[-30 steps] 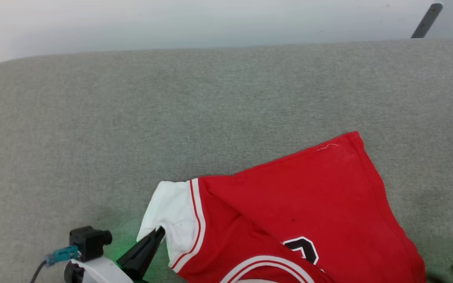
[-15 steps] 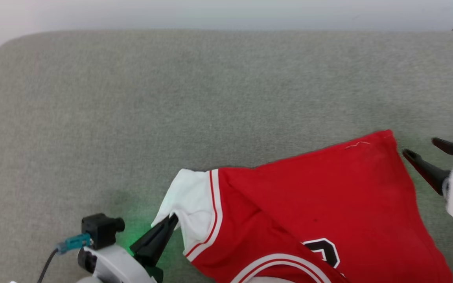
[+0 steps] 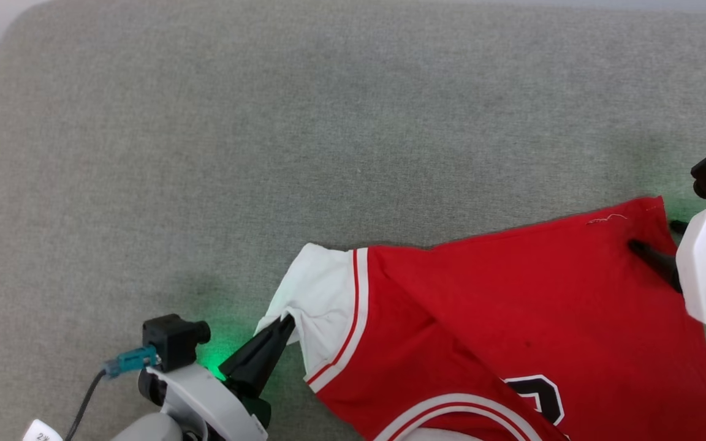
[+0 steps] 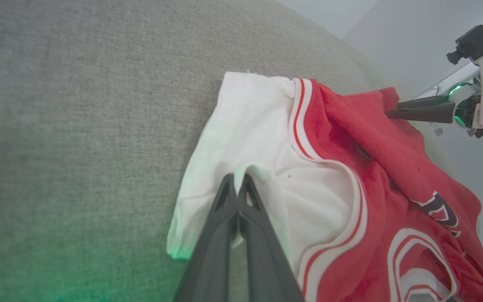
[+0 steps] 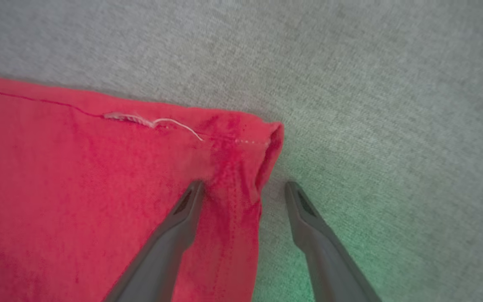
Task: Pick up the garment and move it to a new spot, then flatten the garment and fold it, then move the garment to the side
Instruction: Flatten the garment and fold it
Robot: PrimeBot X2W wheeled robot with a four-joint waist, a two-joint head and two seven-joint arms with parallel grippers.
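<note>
Garment (image 3: 512,318) lay rumpled on the grey cushion (image 3: 267,153), filling the lower right of the head view, with its white sleeve (image 4: 245,126) toward the lower middle. Our left gripper (image 4: 235,178) was clenched on that sleeve's edge, cloth pinched between the tips. Our right gripper (image 5: 245,184) stood spread wide at the red hem corner (image 5: 268,134), at the right edge of the head view. One finger was over the cloth and the other over bare cushion just beside the edge, with nothing grasped. We judged the step in hand to be taking a second hold so the garment could be lifted and moved. To do it well, we thought the right fingers should reach a little deeper past the corner before closing. That way they would catch both layers of the hem, not merely the loose thread (image 5: 153,122) or a single ply. Whether the outer finger sat low enough to slip under the cloth we could not tell. Both arms should then rise together, evenly, so the sleeve pinch would not slip.
</note>
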